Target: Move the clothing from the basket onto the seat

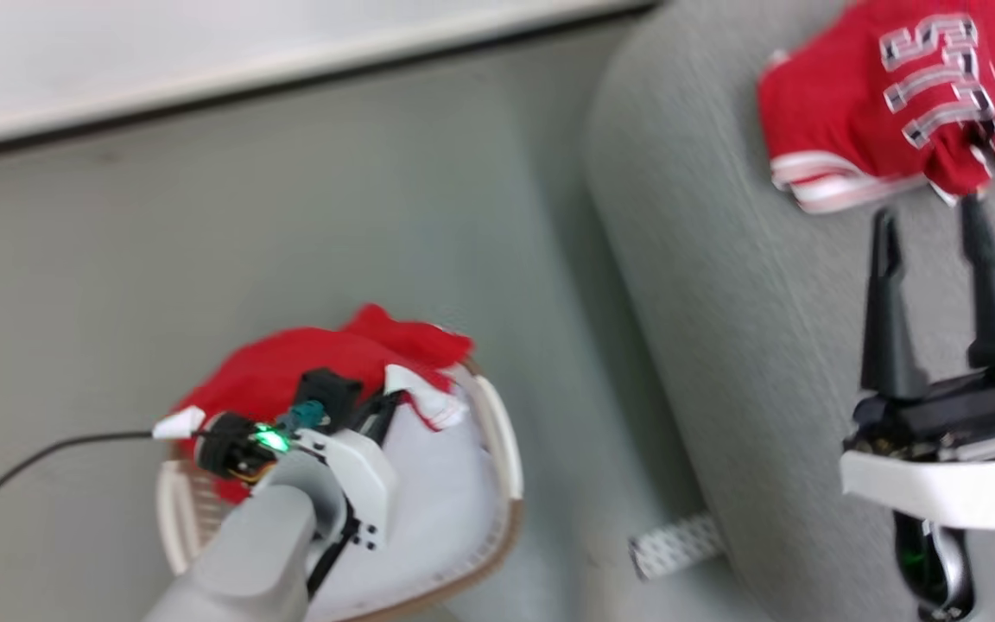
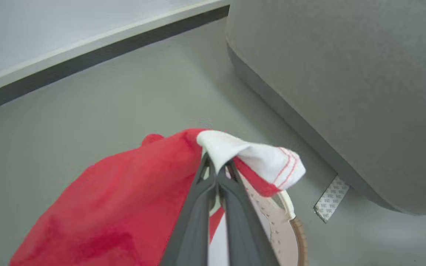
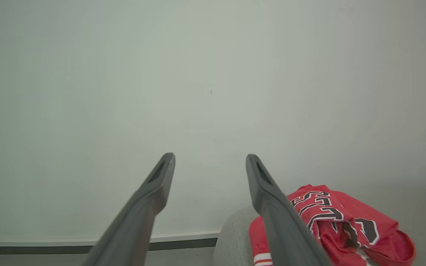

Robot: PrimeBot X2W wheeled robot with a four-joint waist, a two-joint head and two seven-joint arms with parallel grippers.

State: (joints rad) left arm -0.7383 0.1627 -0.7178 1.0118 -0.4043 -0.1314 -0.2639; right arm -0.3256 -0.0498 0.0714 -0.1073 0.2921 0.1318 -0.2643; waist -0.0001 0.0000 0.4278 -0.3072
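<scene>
Nearby, the basket [image 1: 508,458] holds a pale pad [image 1: 450,484] and the red garment [image 1: 290,367], which lies bunched over its far-left rim, long side running left to right. The left gripper [image 2: 216,168], held above the basket, is closed on the garment's white edge. Further away, the right gripper [image 1: 928,210] stands wide open over the seat [image 1: 722,302], its fingers pointing at the jersey [image 1: 852,112], which seems crumpled there.

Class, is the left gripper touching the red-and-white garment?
Touching: left wrist view shows the left gripper shut on the red-and-white garment at its white fold.
</scene>
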